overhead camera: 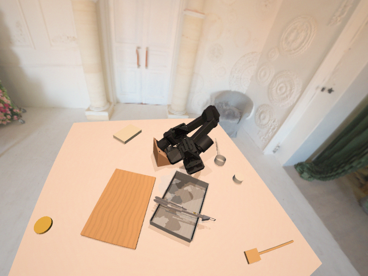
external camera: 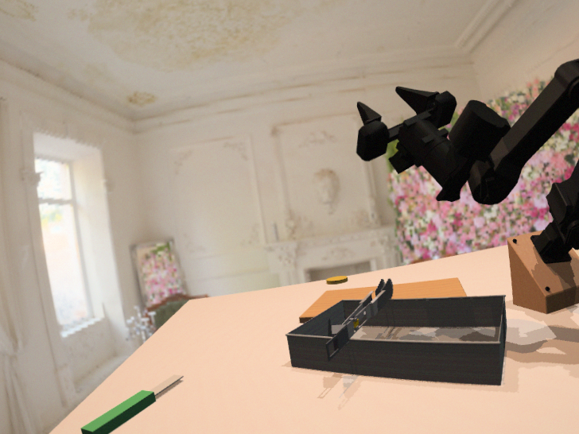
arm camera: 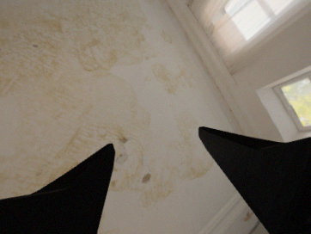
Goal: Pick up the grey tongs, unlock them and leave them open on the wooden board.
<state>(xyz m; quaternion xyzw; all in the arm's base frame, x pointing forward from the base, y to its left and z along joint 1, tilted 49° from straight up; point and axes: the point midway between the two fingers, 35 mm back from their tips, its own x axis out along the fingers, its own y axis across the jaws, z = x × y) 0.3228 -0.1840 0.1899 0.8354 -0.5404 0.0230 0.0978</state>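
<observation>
Hand (overhead camera: 187, 164) (external camera: 378, 95) (arm camera: 156, 139) of ours is wide open and holds nothing. Tongs (overhead camera: 178, 208) (external camera: 367, 313) lie across the tin (overhead camera: 171, 231) (external camera: 397, 362); we must yet lift, unlock and lay them on the board (overhead camera: 120, 208) (external camera: 448, 288).

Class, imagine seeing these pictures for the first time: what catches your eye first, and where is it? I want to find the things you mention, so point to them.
The black arm (overhead camera: 209, 117) (external camera: 533, 125) stands out most, rearing over the table with its open pincer (overhead camera: 185, 166) (external camera: 384, 100) (arm camera: 156, 139) aimed upward. Next come the grey tongs (overhead camera: 178, 208) (external camera: 357, 322), lying across the dark roasting tin (overhead camera: 171, 233) (external camera: 397, 362), beside the broad orange wooden board (overhead camera: 120, 208) (external camera: 411, 288).
</observation>
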